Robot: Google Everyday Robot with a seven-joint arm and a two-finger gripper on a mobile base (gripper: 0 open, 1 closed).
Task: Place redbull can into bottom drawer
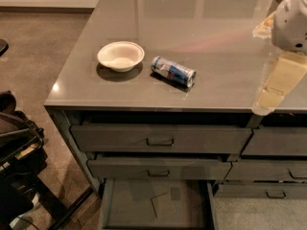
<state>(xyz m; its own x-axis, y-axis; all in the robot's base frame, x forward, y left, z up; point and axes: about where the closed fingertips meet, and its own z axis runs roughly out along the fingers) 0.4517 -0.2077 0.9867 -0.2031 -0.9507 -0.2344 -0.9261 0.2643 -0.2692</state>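
The redbull can (pixel 173 72) lies on its side on the grey countertop (pixel 201 28), just right of a white bowl (pixel 121 56). The bottom drawer (pixel 158 206) of the left column is pulled open, a shallow dark-grey tray with pale square patches on its floor, and holds nothing else. My gripper (pixel 271 92) hangs at the right edge of the view over the counter's front right part, well to the right of the can and apart from it. It holds nothing that I can see.
Two handled drawers (pixel 160 139) sit closed above the bottom one. Right-column drawers (pixel 278 145) stand beside them. Dark equipment (pixel 17 162) stands on the floor at the left, close to the cabinet's corner.
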